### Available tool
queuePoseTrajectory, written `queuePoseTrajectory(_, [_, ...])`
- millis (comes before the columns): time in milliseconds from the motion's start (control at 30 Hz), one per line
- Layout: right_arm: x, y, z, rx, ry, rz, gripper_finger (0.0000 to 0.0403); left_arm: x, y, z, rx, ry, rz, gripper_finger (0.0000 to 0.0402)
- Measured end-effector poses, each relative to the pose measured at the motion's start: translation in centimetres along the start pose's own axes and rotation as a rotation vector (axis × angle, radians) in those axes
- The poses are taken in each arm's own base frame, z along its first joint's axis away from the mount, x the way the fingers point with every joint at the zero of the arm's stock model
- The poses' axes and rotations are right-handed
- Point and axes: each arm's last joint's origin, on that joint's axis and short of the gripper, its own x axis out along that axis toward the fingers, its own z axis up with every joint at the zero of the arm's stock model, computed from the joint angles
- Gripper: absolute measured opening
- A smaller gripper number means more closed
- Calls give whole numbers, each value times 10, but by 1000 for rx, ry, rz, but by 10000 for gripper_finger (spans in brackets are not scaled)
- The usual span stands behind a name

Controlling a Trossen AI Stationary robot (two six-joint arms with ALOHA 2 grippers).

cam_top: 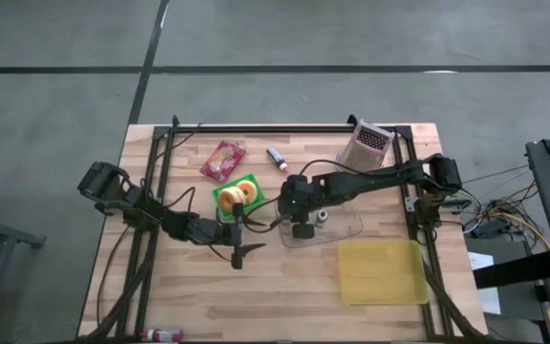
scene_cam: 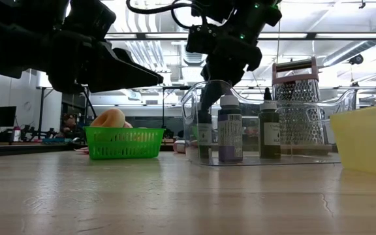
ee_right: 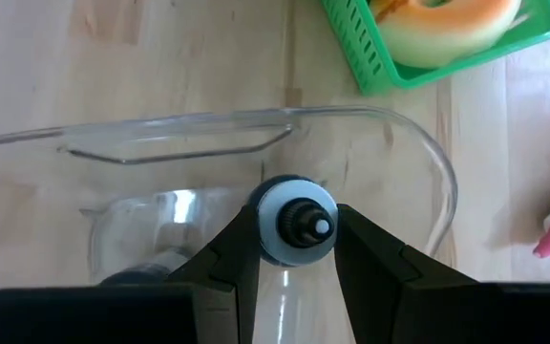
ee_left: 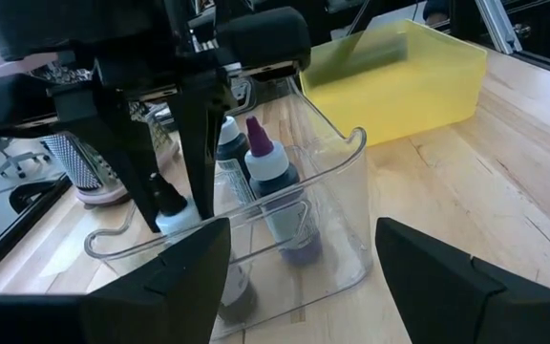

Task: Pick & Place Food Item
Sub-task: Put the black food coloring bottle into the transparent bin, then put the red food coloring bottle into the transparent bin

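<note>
Two dark fingers of the right gripper [ee_right: 294, 250] fill the near edge of the right wrist view, set either side of a small bottle [ee_right: 295, 221] with a pale blue collar and dark cap. They look pressed to its sides, though contact is a judgement, not certain. That bottle stands inside a clear plastic bin [ee_right: 418, 153].

Step in hand, as I read it: releasing this bottle in the bin. Done well: open once the bottle stands steady, rise straight up until clear of it, avoid knocking the neighbouring bottles.

Left gripper [ee_left: 304, 263] hovers just beside the bin, fingers spread wide, nothing between them. Appears to be waiting.

View differences:
- High view places the layout: green basket [cam_top: 220, 196] holding donut-like rings [cam_top: 239, 194] just beside the bin's left end; yellow tray [cam_top: 382, 271] nearer the front right; red packet [cam_top: 222, 160] and metal grater [cam_top: 366, 143] toward the far edge.
- Low view alone shows bottle heights: three dark bottles upright, labels visible, the purple bottle [scene_cam: 230, 128] in the middle.
- Right wrist view alone shows the fingers centred on the cap.
- Left wrist view shows the right arm coming down among the bottles.
</note>
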Motion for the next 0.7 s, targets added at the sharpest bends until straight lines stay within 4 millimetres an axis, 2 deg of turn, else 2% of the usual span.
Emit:
queuePoseTrajectory(233, [0,-3,0,32,2,-3,105,0,0,0,0,0,0,262])
queuePoseTrajectory(467, [1,-6,-3,73,15,-8,190,0,0,0,-3,0,-1,262])
queuePoseTrajectory(700, [0,-6,-1,82,5,-10,207,0,0,0,-2,3,-2,262])
